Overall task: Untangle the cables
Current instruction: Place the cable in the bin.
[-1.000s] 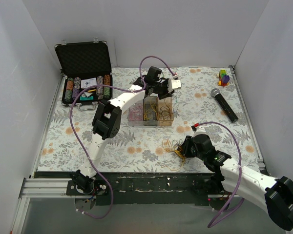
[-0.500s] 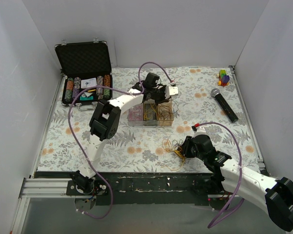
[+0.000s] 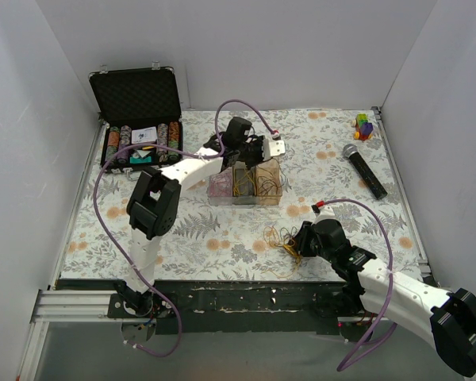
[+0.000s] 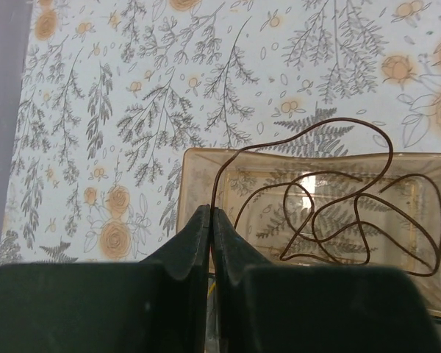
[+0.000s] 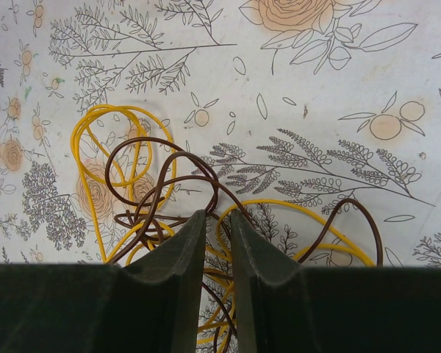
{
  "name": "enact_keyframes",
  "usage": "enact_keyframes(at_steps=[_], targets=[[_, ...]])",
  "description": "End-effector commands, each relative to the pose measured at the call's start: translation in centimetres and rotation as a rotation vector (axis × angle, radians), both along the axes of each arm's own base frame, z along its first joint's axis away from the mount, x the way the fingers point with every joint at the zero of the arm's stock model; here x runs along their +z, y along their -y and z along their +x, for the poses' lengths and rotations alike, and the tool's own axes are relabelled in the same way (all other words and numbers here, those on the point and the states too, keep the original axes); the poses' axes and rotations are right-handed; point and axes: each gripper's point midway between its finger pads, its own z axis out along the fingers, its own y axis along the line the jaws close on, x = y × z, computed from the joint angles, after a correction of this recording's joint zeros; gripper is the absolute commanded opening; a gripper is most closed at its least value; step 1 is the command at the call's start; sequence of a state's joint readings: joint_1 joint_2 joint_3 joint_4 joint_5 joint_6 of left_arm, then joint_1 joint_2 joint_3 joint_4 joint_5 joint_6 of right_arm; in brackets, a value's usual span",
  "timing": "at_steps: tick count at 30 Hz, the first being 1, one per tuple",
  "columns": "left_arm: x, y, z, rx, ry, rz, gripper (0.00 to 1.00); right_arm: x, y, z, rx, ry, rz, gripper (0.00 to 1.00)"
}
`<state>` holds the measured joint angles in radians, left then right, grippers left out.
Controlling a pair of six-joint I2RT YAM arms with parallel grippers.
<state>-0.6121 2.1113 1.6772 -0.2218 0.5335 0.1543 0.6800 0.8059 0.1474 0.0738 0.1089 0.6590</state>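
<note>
— Cables (image 3: 283,238): where does the tangle lie?
— At five o'clock on the table (image 3: 206,230). The right gripper (image 5: 214,220) straddles it, jaws narrowly apart; whether they pinch it is unclear.
— And the left gripper (image 4: 212,215)?
— Clamped on one brown wire (image 4: 345,120), over the tray (image 4: 198,158) at the tangle's eleven o'clock.

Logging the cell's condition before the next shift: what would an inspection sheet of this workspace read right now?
Surface: table under a floral cloth.
Job's things: tangle of yellow and brown wires near the front edge; clear sorting tray mid-table holds separated wires, a brown wire in one compartment.
Clutter: open chip case far left; microphone and coloured block toy far right.
Grippers: left gripper shut on the brown wire above the tray; right gripper at the tangle, jaws slightly apart with strands between, grip unclear.
Cables: purple hoses loop along both arms.
Surroundings: white walls on three sides.
</note>
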Motion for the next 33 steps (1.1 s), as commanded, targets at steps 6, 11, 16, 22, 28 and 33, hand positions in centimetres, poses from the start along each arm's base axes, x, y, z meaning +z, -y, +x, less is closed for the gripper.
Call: enact_keyframes(at_steps=[6, 11, 16, 22, 28, 33], targets=[[-0.9, -1.7, 1.2, 0.032, 0.229, 0.188, 0.0, -1.4, 0.9, -0.7, -0.011, -0.043, -0.037, 0.28], [-0.5, -1.6, 1.8, 0.087, 0.27, 0.19, 0.0, -1.4, 0.9, -0.7, -0.011, -0.043, -0.04, 0.28], [0.1, -1.8, 2.0, 0.1, 0.296, 0.186, 0.0, -1.3, 0.9, -0.7, -0.008, -0.041, -0.04, 0.29], [-0.9, -0.6, 0.3, -0.003, 0.327, 0.209, 0.0, -1.2, 0.9, -0.7, -0.01, -0.039, -0.039, 0.28], [-2.7, 0.9, -0.6, -0.064, 0.31, 0.249, 0.08, -1.0, 1.0, -0.5, -0.014, -0.033, -0.05, 0.29], [-2.3, 0.8, -0.5, -0.053, 0.284, 0.27, 0.22, -0.9, 1.0, -0.5, -0.013, -0.03, -0.049, 0.29]])
